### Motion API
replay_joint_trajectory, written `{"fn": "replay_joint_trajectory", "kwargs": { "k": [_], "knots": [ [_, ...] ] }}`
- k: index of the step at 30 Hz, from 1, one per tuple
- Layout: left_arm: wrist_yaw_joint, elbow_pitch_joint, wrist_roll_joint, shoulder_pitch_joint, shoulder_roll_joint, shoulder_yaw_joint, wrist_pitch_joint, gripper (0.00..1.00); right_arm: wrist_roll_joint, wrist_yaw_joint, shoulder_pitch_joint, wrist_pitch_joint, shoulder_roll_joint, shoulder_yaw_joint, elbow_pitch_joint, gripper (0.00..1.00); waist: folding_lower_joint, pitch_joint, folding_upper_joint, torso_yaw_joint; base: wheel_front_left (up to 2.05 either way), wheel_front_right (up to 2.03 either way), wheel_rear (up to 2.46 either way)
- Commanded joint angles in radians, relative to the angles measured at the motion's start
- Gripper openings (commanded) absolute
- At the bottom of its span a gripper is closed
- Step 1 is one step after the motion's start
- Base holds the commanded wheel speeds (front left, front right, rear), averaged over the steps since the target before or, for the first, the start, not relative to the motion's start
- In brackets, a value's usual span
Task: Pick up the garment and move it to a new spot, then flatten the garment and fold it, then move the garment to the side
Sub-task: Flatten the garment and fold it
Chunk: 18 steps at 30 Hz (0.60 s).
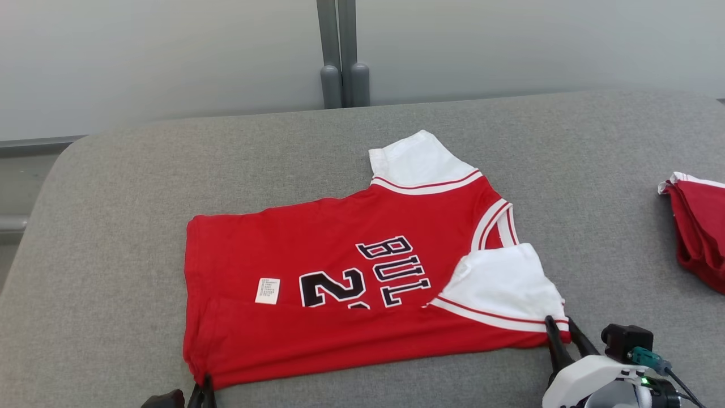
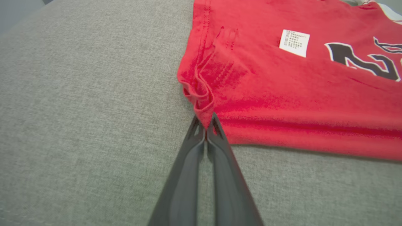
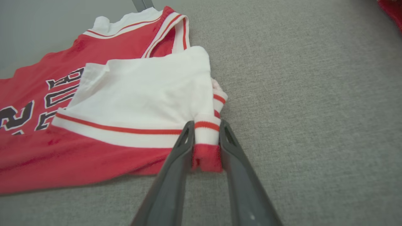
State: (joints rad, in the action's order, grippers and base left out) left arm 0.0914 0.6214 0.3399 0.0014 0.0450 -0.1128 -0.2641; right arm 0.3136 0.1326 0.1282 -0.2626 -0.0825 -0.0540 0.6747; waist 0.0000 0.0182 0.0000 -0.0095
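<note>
A red jersey with white sleeves and black lettering lies on the grey cushion, its near long edge folded over toward the middle. My left gripper pinches the jersey's near-left hem corner; in the left wrist view my left gripper is shut on bunched red cloth. At the near-right corner my right gripper is at the sleeve edge. The right wrist view shows my right gripper partly open around the white and red striped cuff.
Another red garment lies bunched at the cushion's right edge. The grey cushion has open fabric left of and behind the jersey. Grey posts stand against the pale wall behind.
</note>
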Motion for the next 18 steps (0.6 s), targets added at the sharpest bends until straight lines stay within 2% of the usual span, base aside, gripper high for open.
{"fn": "replay_joint_trajectory", "kwargs": {
  "k": [1, 7, 11, 18],
  "knots": [
    [0.012, 0.002, -0.010, 0.004, 0.011, 0.002, 0.001, 1.00, -0.011, -0.003, -0.004, -0.003, -0.006, 0.017, -0.011, 1.00, 0.0000, 0.006, 0.0000, 0.001, 0.00, 0.00, 0.00],
    [0.022, -0.073, -0.065, -0.048, 0.009, 0.020, 0.001, 1.00, -0.079, -0.003, 0.046, -0.003, 0.003, 0.057, -0.083, 1.00, 0.0000, 0.037, 0.0000, 0.006, 0.00, 0.00, 0.00],
    [0.010, -0.100, -0.096, -0.114, 0.009, 0.041, 0.001, 1.00, -0.114, -0.003, 0.119, -0.003, 0.010, 0.052, -0.114, 1.00, 0.0000, 0.079, 0.0000, 0.004, 0.00, 0.00, 0.00],
    [-0.034, -0.019, -0.134, -0.291, 0.023, 0.095, 0.001, 1.00, -0.112, -0.003, 0.278, -0.003, 0.020, 0.008, -0.091, 1.00, 0.0000, 0.167, 0.0000, -0.008, 0.00, 0.00, 0.00]
  ]
}}
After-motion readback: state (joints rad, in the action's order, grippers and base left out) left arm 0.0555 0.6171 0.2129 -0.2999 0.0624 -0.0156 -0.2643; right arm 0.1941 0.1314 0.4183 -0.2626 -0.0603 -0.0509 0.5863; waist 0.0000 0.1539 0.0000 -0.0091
